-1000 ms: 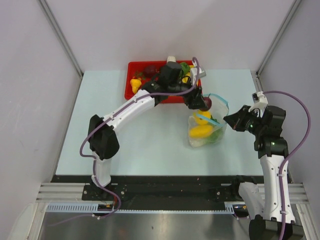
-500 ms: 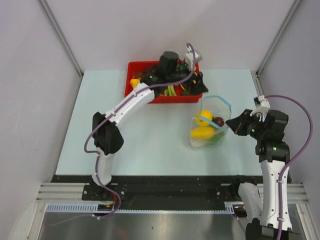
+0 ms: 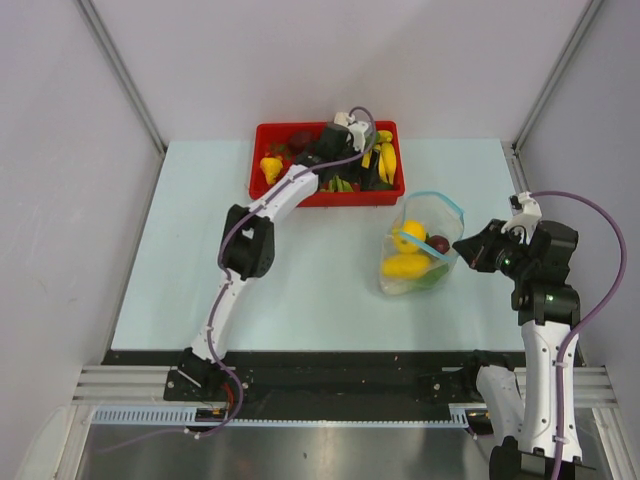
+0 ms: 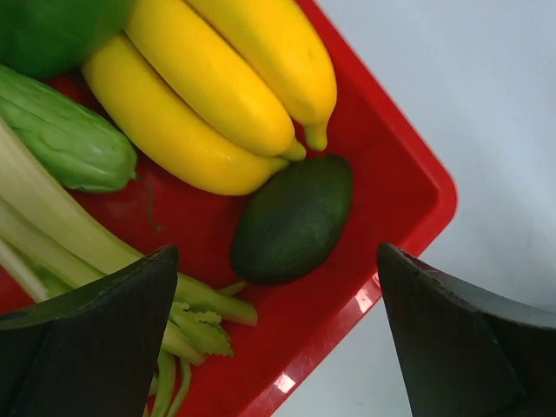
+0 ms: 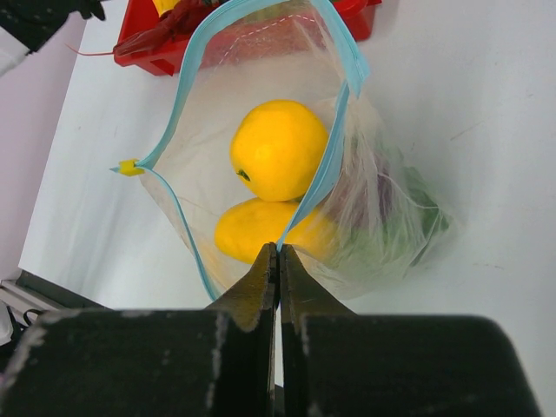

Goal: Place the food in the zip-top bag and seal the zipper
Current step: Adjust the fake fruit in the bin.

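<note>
The clear zip-top bag (image 3: pixel 412 255) lies right of the table's middle, its mouth held open. Inside are a round yellow fruit (image 5: pixel 278 149), a second yellow fruit (image 5: pixel 259 230), a dark purple piece (image 3: pixel 437 243) and green leaves (image 5: pixel 426 213). My right gripper (image 5: pixel 278 249) is shut on the blue zipper strip (image 5: pixel 334 156) at the bag's near edge; it also shows in the top view (image 3: pixel 466 246). My left gripper (image 4: pixel 278 339) is open and empty over the red tray's right corner (image 3: pixel 362 150), above a dark green avocado (image 4: pixel 294 219), yellow bananas (image 4: pixel 208 95) and leafy stalks (image 4: pixel 61 234).
The red tray (image 3: pixel 262 186) stands at the back of the table with several more toy foods. Its rim (image 4: pixel 365 300) runs between my left fingers. A yellow slider (image 5: pixel 129 167) sits at the zipper's far end. Side walls stand close on both sides.
My left gripper held a dark purple piece over the bag's mouth, let it fall in, then swung back over the red tray, open. The right gripper kept its hold.
</note>
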Robot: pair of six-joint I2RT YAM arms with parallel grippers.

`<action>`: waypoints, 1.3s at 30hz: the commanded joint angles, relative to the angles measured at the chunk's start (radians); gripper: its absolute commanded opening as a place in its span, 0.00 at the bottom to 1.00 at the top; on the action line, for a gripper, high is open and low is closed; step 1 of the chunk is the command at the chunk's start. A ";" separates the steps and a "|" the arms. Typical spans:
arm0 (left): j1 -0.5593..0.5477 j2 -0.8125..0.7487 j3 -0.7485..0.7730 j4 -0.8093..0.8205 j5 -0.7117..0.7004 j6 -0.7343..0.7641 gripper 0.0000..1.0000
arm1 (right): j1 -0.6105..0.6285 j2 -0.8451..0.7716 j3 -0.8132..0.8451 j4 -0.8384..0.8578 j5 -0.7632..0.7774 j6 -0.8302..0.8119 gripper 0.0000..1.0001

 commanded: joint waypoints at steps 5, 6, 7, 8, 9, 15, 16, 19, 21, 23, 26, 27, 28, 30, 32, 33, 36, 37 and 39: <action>-0.032 0.076 0.067 0.001 -0.073 0.055 1.00 | -0.007 0.006 0.010 0.027 0.004 0.004 0.00; -0.033 0.085 0.080 -0.010 -0.082 0.062 1.00 | -0.008 0.007 0.009 0.030 0.005 0.004 0.00; -0.035 0.099 0.091 -0.046 -0.093 0.066 1.00 | -0.008 0.009 0.009 0.030 0.007 0.005 0.00; -0.033 0.115 0.100 -0.066 -0.093 0.068 1.00 | -0.008 0.009 0.010 0.032 0.007 0.007 0.00; -0.032 0.116 0.110 -0.114 -0.091 0.071 0.99 | -0.010 0.012 0.010 0.033 0.007 0.008 0.00; 0.046 0.037 -0.001 -0.217 -0.136 0.100 0.99 | -0.014 0.009 0.009 0.030 0.005 0.010 0.00; 0.081 0.020 -0.018 -0.214 -0.142 0.098 0.97 | -0.014 0.012 0.009 0.027 0.005 0.010 0.00; 0.129 -0.029 -0.054 -0.205 -0.162 0.114 0.93 | -0.014 0.018 0.009 0.032 0.003 0.011 0.00; 0.138 -0.055 -0.061 -0.194 -0.174 0.131 0.92 | -0.014 0.023 0.009 0.038 -0.001 0.013 0.00; 0.139 -0.072 -0.065 -0.186 -0.173 0.157 0.92 | -0.014 0.027 0.007 0.039 -0.006 0.011 0.00; 0.132 -0.103 -0.081 -0.150 -0.119 0.141 0.92 | -0.014 0.032 0.009 0.050 -0.007 0.017 0.00; 0.128 -0.111 -0.087 -0.128 -0.111 0.138 0.92 | -0.014 0.032 0.009 0.056 -0.006 0.019 0.00; 0.117 -0.126 -0.094 -0.113 -0.095 0.138 0.93 | -0.014 0.030 0.010 0.058 -0.007 0.019 0.00; 0.109 -0.144 -0.128 -0.062 -0.055 0.111 0.95 | -0.014 0.029 0.010 0.058 -0.007 0.019 0.00; 0.099 -0.161 -0.143 -0.041 -0.048 0.079 0.95 | -0.014 0.026 0.010 0.055 -0.004 0.016 0.00; 0.094 -0.166 -0.142 -0.030 -0.045 0.069 0.96 | -0.014 0.021 0.010 0.055 -0.001 0.016 0.00; 0.079 -0.168 -0.145 -0.007 -0.021 0.029 0.97 | -0.016 0.023 0.009 0.050 0.002 0.017 0.00; 0.070 -0.163 -0.145 -0.004 -0.013 0.017 0.97 | -0.017 0.024 0.010 0.050 0.003 0.017 0.00; 0.056 -0.137 -0.127 -0.007 -0.013 0.011 0.98 | -0.017 0.026 0.009 0.052 0.003 0.017 0.00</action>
